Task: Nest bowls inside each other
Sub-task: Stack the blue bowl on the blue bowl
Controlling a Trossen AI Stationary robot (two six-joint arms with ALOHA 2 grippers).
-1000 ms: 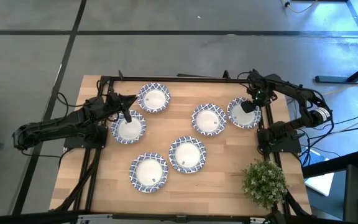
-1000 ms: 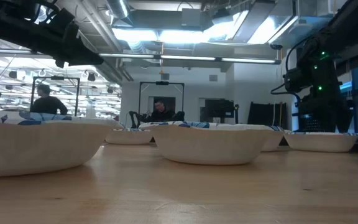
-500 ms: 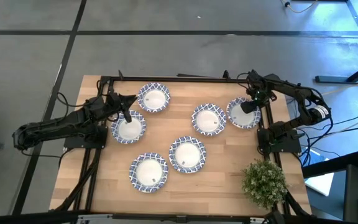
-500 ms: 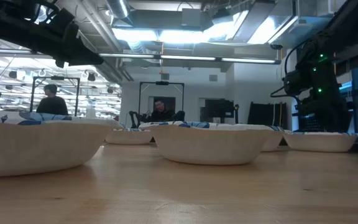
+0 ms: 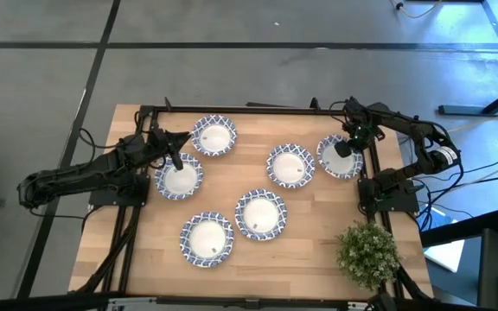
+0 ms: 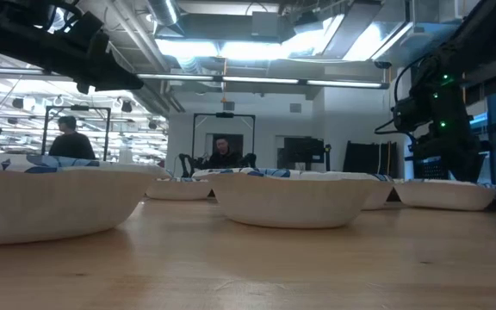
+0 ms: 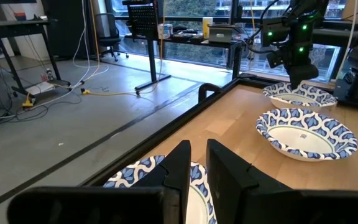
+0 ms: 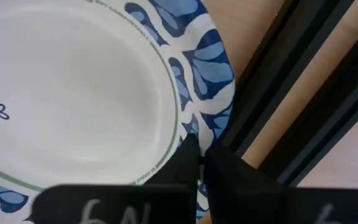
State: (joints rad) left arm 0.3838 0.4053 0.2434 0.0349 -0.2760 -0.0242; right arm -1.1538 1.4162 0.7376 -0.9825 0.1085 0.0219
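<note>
Six blue-and-white rimmed bowls rest on their bases on the wooden table: (image 5: 213, 136), (image 5: 178, 176), (image 5: 290, 165), (image 5: 340, 156), (image 5: 260, 214), (image 5: 207, 239). My right gripper (image 5: 347, 146) is shut on the far-right bowl (image 8: 73, 93), and shows in the low view (image 6: 437, 120) over that bowl (image 6: 446, 194). My left gripper (image 5: 175, 160) hovers above the left bowl (image 7: 145, 177), with a narrow gap between its fingers (image 7: 199, 168) and nothing in it. My right gripper pinches the far-right bowl's patterned rim (image 8: 211, 121) between its two fingers (image 8: 182, 158), one on the inner side and one on the outer. It takes the rim on the side toward the table's right edge, from above, pointing down. The bowl sits on the table.
A green potted plant (image 5: 367, 253) stands at the near right corner. A black frame rail (image 8: 291, 112) runs close beside the held bowl, and another (image 5: 249, 108) runs along the far edge. Bare wood lies between the bowls (image 5: 232, 177). People show in the room behind (image 6: 222, 153).
My right gripper has shut on the far-right bowl's rim. The bowl stays on the table. My left gripper has kept still.
</note>
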